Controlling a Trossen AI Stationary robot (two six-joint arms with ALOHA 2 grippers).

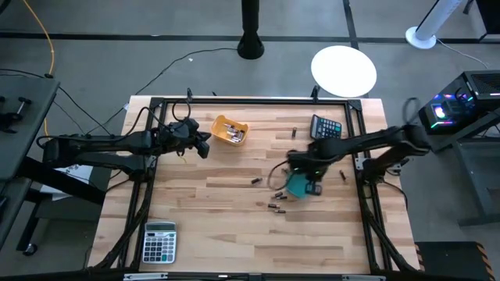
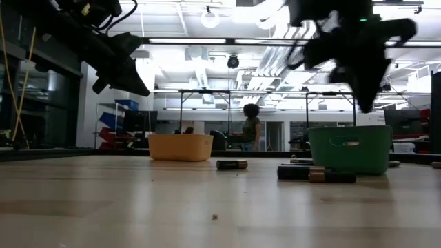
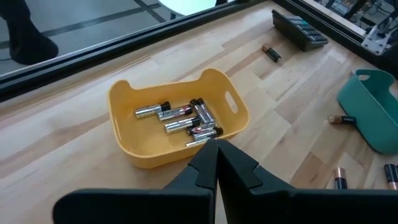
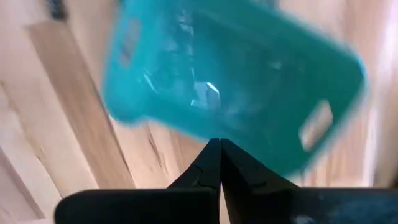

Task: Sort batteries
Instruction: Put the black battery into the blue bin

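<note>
right gripper (image 4: 219,144) above teal tray (image 4: 236,81) rim

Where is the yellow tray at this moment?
In the high view, the yellow tray sits on the table's far left part, beside the left gripper, holding silvery batteries.

Yellow tray (image 1: 230,130), teal tray (image 1: 299,185), two calculators (image 1: 159,241), wooden table (image 1: 219,211)

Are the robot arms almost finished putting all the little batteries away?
Not yet. Several silvery batteries already lie in the yellow tray. Neither arm holds anything: the left gripper is shut above that tray, the right gripper shut over the teal tray. Loose batteries still lie on the table.
</note>
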